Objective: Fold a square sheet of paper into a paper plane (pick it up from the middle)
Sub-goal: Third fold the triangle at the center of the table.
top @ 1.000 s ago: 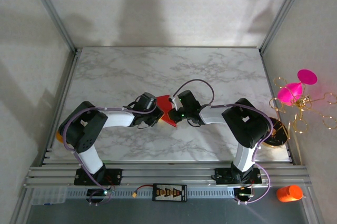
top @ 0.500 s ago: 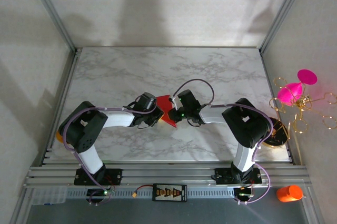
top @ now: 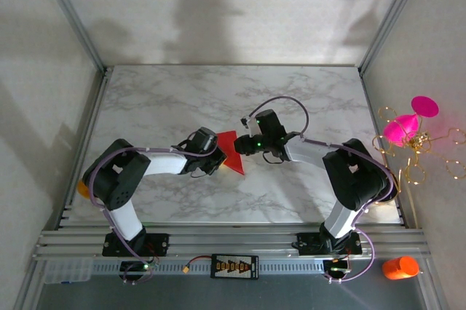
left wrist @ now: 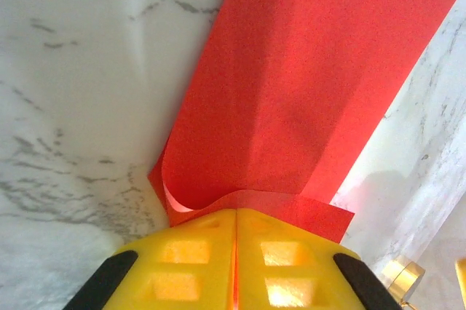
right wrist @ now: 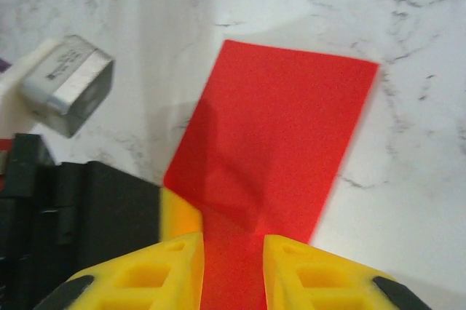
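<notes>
As left claw (left wrist: 235,217) clamps red paper (left wrist: 291,84), tip pointing near-right

One white marble-patterned tabletop (top: 218,99) with grey veining, bounded at the near edge by ribbed aluminium rails (top: 233,237) and at the far corners by slanting metal posts (top: 73,15) against pale walls. Off the table's right side, one magenta cone ornament (top: 406,126) tangled in loops of gold wire, and well below it an orange bottle (top: 400,268) lying on its side. On the front rail, a small black board (top: 234,266) with a row of yellow connectors (red lead trailing left), and far left a clear plastic box (top: 65,270).
</notes>
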`<act>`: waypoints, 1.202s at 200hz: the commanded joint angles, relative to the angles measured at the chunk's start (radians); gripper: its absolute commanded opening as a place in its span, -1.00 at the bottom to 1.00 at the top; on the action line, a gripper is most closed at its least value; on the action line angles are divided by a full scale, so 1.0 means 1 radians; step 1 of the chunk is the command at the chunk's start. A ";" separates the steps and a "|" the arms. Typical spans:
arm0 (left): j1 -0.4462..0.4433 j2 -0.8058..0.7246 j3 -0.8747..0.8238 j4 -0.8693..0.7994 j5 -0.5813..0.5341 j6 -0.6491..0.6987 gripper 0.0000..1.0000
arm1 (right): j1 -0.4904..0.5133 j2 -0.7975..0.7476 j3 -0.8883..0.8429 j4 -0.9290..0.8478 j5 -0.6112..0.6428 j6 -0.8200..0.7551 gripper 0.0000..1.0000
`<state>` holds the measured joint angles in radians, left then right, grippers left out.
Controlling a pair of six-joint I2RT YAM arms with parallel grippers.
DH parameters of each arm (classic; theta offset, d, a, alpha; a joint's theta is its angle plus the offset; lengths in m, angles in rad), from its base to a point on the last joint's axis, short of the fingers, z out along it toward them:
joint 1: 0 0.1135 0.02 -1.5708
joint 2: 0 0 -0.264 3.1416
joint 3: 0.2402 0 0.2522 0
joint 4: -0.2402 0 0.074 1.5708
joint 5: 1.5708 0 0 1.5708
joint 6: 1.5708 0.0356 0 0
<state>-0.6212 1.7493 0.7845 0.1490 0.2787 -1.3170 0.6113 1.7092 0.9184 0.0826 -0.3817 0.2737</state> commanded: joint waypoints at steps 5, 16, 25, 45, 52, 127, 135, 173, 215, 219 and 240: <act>-0.011 0.032 0.012 -0.077 -0.036 0.004 -0.81 | 0.009 -0.024 0.002 -0.072 -0.128 0.017 -0.57; -0.011 0.033 0.016 -0.080 -0.036 0.005 -0.81 | 0.021 -0.031 -0.009 -0.079 -0.150 0.012 -0.66; -0.011 0.033 0.019 -0.084 -0.035 0.007 -0.81 | 0.032 -0.029 -0.013 -0.092 -0.151 0.008 -0.75; -0.011 0.035 0.019 -0.085 -0.035 0.007 -0.81 | 0.057 -0.002 -0.012 -0.119 -0.155 -0.004 -0.88; -0.011 0.035 0.019 -0.085 -0.033 0.007 -0.81 | 0.067 0.010 -0.010 -0.122 -0.157 -0.006 -0.90; -0.014 0.039 0.019 -0.080 -0.027 0.010 -0.81 | 0.108 0.096 0.012 -0.109 -0.132 0.013 -1.00; -0.014 0.039 0.019 -0.079 -0.025 0.010 -0.81 | 0.108 0.100 0.012 -0.110 -0.127 0.013 -1.00; -0.014 0.029 0.010 -0.080 -0.030 0.011 -0.81 | 0.108 0.120 0.008 -0.133 -0.073 0.011 -1.00; -0.014 0.030 0.006 -0.077 -0.032 0.012 -0.81 | 0.108 0.129 0.002 -0.135 -0.063 0.015 -1.00; -0.014 0.031 0.007 -0.076 -0.032 0.012 -0.81 | 0.108 0.129 0.001 -0.132 -0.063 0.015 -1.00; -0.014 0.033 0.010 -0.077 -0.030 0.013 -0.81 | 0.109 0.131 -0.005 -0.129 -0.062 0.019 -1.00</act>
<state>-0.6231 1.7515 0.7959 0.1299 0.2749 -1.3132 0.7143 1.8179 0.9161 -0.0235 -0.4644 0.2813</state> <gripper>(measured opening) 0.097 0.059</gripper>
